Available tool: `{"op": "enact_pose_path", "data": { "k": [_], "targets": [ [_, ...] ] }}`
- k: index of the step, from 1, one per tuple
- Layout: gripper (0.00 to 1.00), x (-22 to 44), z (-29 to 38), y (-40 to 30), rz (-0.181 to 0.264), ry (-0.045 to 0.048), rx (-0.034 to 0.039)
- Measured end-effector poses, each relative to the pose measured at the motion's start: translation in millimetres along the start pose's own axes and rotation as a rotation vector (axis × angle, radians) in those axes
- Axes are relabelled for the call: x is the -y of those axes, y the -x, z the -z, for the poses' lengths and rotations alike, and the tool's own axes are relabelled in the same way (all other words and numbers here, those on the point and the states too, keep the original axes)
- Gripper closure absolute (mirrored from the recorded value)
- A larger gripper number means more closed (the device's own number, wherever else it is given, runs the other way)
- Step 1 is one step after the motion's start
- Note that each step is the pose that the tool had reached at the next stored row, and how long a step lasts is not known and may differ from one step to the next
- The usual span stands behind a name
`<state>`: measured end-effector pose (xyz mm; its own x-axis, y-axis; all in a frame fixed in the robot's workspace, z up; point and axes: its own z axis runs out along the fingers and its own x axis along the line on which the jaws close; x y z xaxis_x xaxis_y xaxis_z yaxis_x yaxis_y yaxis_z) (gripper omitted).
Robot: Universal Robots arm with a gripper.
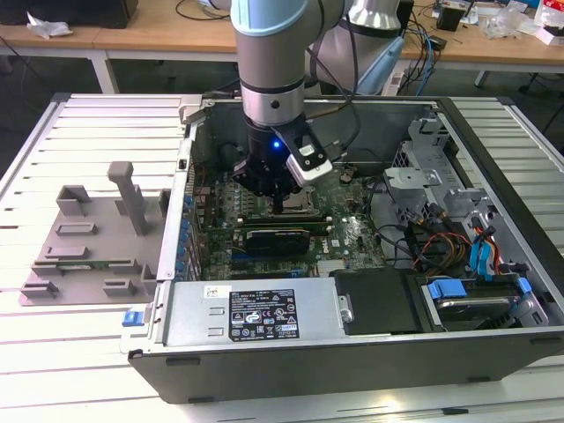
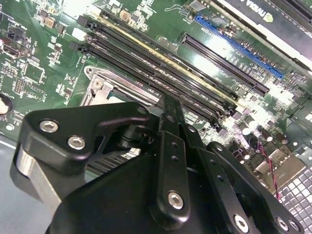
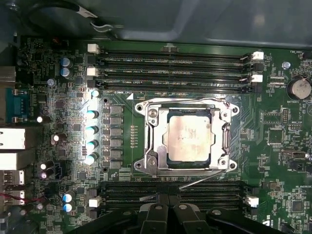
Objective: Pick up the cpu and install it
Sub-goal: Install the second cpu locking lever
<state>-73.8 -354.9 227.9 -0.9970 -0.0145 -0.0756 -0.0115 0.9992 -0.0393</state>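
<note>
First wrist view puts the cpu (image 3: 188,138) seated inside the socket frame (image 3: 152,141) mid-motherboard (image 3: 292,195); the gripper (image 3: 168,214) hovers nearby, fingers shut on nothing. Skewed seating risks bent contacts.

The small square cpu (image 3: 188,138) has a dull silver-grey metal top, faintly smudged, seated in a brighter bare-metal socket frame (image 3: 152,140). The green circuit board (image 3: 273,146) looks glossy (lamp glare on it). The black gripper (image 2: 165,109) linkage is matt, with shiny steel screws. The grey plastic fixture tray (image 1: 84,242) looks matt.
</note>
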Motion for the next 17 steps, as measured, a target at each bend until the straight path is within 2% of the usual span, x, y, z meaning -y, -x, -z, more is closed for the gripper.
{"op": "enact_pose_path", "data": {
  "k": [6, 8, 14, 17],
  "targets": [
    [0.89, -0.1, -2.5, -2.0, 0.000, 0.0001, 0.0003],
    [0.89, -0.5, -4.0, -4.6, 0.000, 0.0000, 0.0005],
    [0.89, -0.7, -7.7, -7.6, -0.021, -0.0011, -0.0003],
    [0.89, -0.7, -8.2, -7.8, -0.022, 0.0030, 0.0001]
  ]
}}
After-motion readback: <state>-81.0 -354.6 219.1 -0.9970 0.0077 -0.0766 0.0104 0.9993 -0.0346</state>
